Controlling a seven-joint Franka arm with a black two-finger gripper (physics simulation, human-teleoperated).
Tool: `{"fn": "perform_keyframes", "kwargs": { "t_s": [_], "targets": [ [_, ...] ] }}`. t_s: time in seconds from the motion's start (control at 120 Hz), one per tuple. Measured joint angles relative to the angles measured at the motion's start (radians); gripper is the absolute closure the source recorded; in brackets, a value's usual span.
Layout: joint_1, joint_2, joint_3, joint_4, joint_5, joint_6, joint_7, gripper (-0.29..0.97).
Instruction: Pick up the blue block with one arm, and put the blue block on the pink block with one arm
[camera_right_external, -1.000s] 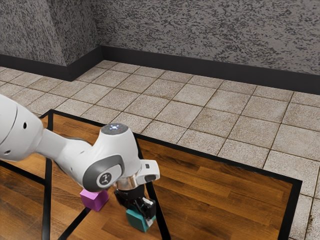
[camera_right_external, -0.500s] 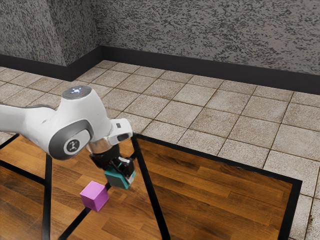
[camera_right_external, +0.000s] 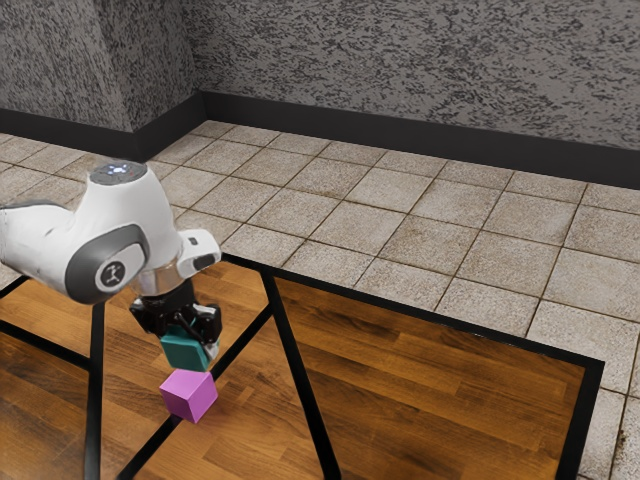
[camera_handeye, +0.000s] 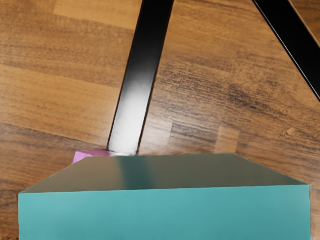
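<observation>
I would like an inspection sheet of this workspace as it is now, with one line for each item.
Surface: wooden table with black stripes.
Job's things: blue block held just above pink block; whether they touch cannot be told.
Clutter: nothing seen.
Grippers: gripper shut on blue block.
Cables: nothing seen.
Surroundings: tiled floor, speckled wall.

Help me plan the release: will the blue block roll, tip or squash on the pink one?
The blue block looks stiff: straight edges, no dent where the hand grips it. Flat-faced, so unlikely to roll. It might tip if set off-centre, as the pink block is no bigger.
</observation>
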Motion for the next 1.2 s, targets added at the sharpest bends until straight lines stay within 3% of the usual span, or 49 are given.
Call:
{"fn": "perform_keyframes", "kwargs": {
  "t_s": [0.333,0.675,1.2],
  "targets": [
    [0.041,0.026,0.0,-0.015,0.002,-0.008,-0.02,0.36],
    [0.056,0.026,-0.001,-0.01,0.059,0.01,0.025,0.36],
    [0.052,0.063,-0.003,-0.026,0.052,0.068,0.075,0.36]
  ]
}}
